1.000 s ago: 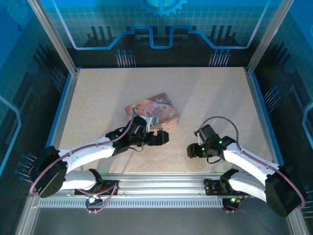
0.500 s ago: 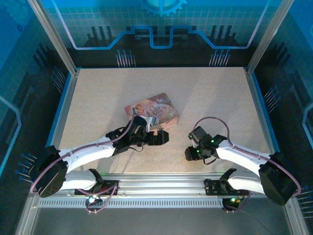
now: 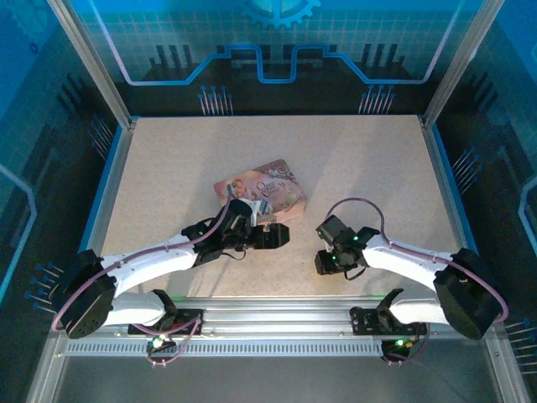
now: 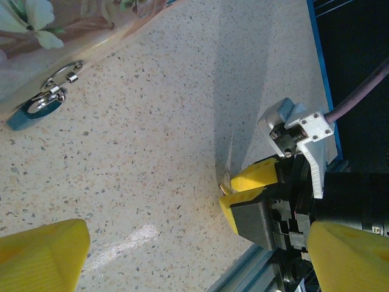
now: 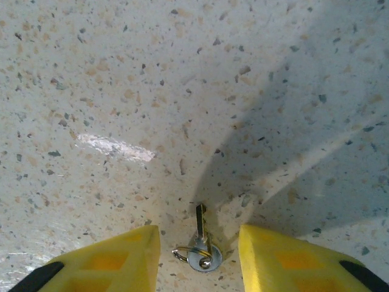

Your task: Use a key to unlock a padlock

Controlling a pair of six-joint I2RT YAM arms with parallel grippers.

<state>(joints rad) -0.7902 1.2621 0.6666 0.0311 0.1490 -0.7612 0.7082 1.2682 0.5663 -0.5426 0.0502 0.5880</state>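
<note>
The right tool [image 3: 325,262] points down at the desk [image 5: 91,73]. Its 2 yellow fingers [image 5: 109,258] are apart, w/ the key [image 5: 200,240] lying flat btwn them. There is a small gap on each side, so the key is not pinched. The key's round end, w/ a little ring [image 5: 179,252], is nearest the tool; its thin end points away. Past the key is bare speckled desk, w/ a shiny spot [image 5: 115,148] ahead & to the left.

The left tool [image 3: 281,235] is spread wide & has nothing in it. Close in front, a bit to its right, is the right tool, yellow tips down by the desk. Farther ahead, to its left, lies the padlock [image 4: 27,112]: blue body, silver loop. It is right up against the edge of the pink box [image 4: 61,24], which lies just beyond it. The padlock & key are apart, w/ bare desk btwn them. Seen from above, the box lies just beside the left tool, on its far side.
</note>
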